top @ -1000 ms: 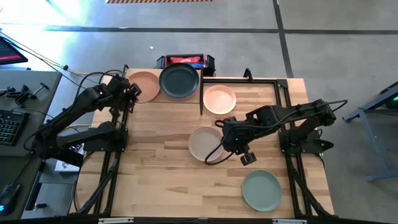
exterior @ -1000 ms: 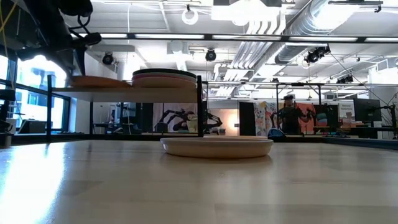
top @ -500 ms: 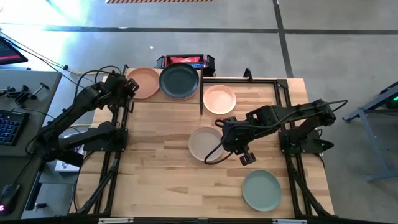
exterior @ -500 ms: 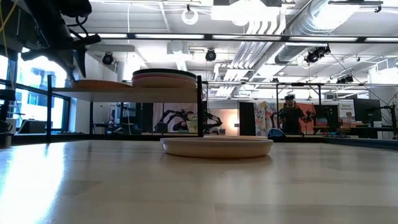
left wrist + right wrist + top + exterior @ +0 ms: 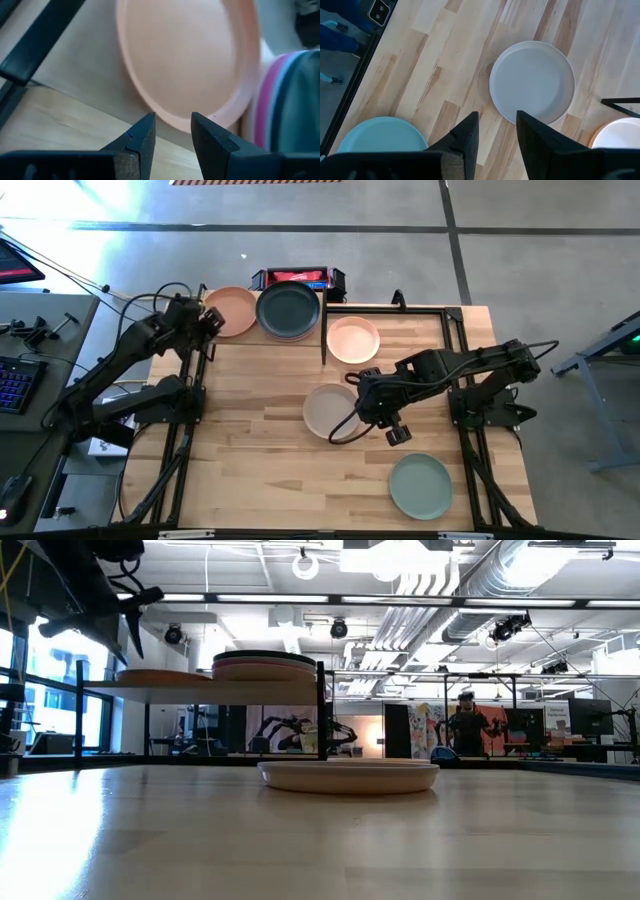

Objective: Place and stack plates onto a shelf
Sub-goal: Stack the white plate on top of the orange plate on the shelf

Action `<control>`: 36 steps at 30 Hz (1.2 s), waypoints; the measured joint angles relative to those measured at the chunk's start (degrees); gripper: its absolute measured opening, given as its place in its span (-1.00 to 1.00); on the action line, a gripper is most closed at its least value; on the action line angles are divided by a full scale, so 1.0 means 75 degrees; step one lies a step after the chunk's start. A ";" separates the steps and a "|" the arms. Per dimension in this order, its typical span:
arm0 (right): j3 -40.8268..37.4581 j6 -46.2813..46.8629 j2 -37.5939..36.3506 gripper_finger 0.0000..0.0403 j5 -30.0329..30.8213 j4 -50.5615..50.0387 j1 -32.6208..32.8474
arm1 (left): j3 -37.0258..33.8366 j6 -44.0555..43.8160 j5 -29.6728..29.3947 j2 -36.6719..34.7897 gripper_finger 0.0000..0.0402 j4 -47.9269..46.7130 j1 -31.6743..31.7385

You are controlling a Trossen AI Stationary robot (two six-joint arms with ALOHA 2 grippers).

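left gripper (image 5: 212,322): released, nothing held, beside terracotta plate (image 5: 232,312) on shelf (image 5: 95,75) | right gripper (image 5: 496,131): released, above beige plate (image 5: 331,411) | sage green plate (image 5: 420,485): near right

Bright, even indoor light in all views.
Long ceiling lamps (image 5: 250,597) give the light in the low view, with window (image 5: 60,690) glare at its side. The near tabletop (image 5: 300,850) there is soft. In the left wrist view the terracotta plate (image 5: 185,55) is blurred.

red box (image 5: 296,276), keyboard (image 5: 12,386), tabletop (image 5: 260,470)
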 joint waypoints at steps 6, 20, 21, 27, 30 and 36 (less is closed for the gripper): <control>0.0000 0.0003 0.0077 -0.45 -0.0007 0.0064 -0.0036 | 0.0000 0.0668 0.0296 -0.0526 -0.44 0.0516 0.0000; -0.0009 -0.0292 0.1428 -0.45 -0.0352 0.0404 -0.0214 | 0.0000 0.3475 0.3410 -0.1054 -0.44 0.1001 -0.0943; -0.0009 -0.0390 0.1517 -0.45 -0.0359 0.0475 -0.0214 | 0.0000 0.3601 0.3304 -0.1048 -0.44 0.1003 -0.1030; -0.0009 -0.0617 0.2139 -0.45 -0.0443 0.0723 -0.0214 | 0.0000 0.4164 0.3168 -0.0700 -0.44 0.1469 -0.1507; -0.0009 -0.0616 0.2464 -0.45 -0.0448 0.0753 -0.0214 | 0.0000 0.4459 0.3203 -0.0464 -0.44 0.1884 -0.1809; -0.0009 -0.0399 0.2970 -0.45 -0.0528 0.0828 -0.0214 | 0.0003 0.4987 0.3220 -0.0053 -0.44 0.2099 -0.2367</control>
